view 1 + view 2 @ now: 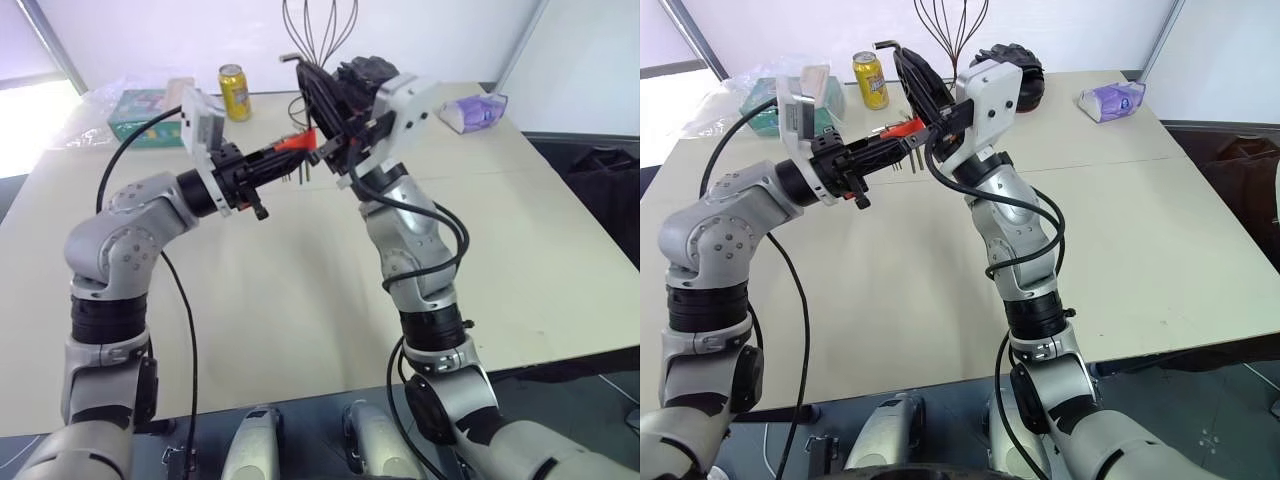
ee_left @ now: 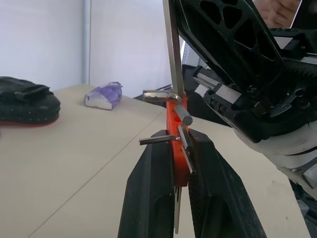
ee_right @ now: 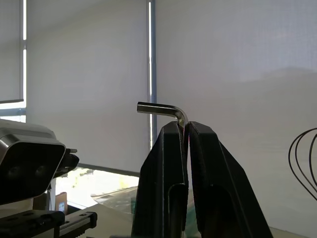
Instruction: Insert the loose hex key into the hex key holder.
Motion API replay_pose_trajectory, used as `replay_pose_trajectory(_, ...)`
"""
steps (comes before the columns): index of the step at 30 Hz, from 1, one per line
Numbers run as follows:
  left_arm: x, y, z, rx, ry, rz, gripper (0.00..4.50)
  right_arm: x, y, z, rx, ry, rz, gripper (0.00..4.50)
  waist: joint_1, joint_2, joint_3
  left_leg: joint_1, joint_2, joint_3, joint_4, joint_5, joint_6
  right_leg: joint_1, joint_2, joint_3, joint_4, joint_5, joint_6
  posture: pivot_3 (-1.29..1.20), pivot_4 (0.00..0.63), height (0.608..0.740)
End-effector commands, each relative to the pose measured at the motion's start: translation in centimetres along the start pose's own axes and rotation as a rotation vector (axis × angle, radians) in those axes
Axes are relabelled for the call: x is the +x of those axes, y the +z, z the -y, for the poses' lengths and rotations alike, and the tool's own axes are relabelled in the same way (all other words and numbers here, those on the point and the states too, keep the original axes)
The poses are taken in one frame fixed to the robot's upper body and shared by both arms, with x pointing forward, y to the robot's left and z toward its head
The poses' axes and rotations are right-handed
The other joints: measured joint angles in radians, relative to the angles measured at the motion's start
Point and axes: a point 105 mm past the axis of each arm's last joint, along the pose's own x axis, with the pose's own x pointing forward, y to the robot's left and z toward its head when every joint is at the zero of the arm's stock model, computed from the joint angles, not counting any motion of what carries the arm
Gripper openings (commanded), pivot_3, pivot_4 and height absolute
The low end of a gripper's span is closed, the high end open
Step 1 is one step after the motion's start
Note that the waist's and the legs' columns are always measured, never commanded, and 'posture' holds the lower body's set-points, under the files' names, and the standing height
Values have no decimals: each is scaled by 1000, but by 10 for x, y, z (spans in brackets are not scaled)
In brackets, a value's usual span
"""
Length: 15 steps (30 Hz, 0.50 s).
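**Hex key at the holder, both held up above the table**

Above the middle of the pale beige table [image 1: 300,300], the two arms meet in the air. Clamped between the black fingers of the left gripper [image 2: 182,163] is the small red-orange plastic hex key holder [image 2: 177,124], with several short grey keys jutting from its side. The right gripper [image 3: 184,130] is clenched on the thin silver-grey L-shaped loose hex key [image 3: 163,108], gripping it along the long shaft just below the bend.

As I read it, the insertion step is in hand: pick-up is done, and the key is at the holder. Seen from the left wrist, the key's long shaft [image 2: 173,49] drops steeply to the top of the red block; I cannot tell whether the tip has entered a slot.

The key's long axis runs along the right gripper's fingers, its bent end upward with the short leg turned off to one side, and its free end pointing down at the holder. The holder's own long axis lies along the left fingers, roughly crosswise to the key.

Next, I would judge, if the tip is in its slot, the right gripper opens and lets go of the key while the left grip stays firm
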Motion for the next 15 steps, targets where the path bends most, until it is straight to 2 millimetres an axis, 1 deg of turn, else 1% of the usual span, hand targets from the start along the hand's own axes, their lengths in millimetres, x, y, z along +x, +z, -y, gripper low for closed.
replay_pose_trajectory(1, 0, 21, 8, 66, -30, 51, 0, 2, 8, 1, -16, -7, 35, 96, 0, 0, 0, 0, 0, 0, 0, 0, 0, 0, 0, 0, 0, 0, 0, 0, 150, 740)
replay_pose_trajectory(15, 0, 23, 6, 65, -19, 64, 0, 2, 11, 1, -14, 1, 34, 96, 0, 0, 0, 0, 0, 0, 0, 0, 0, 0, 0, 0, 0, 0, 0, 0, 150, 740)
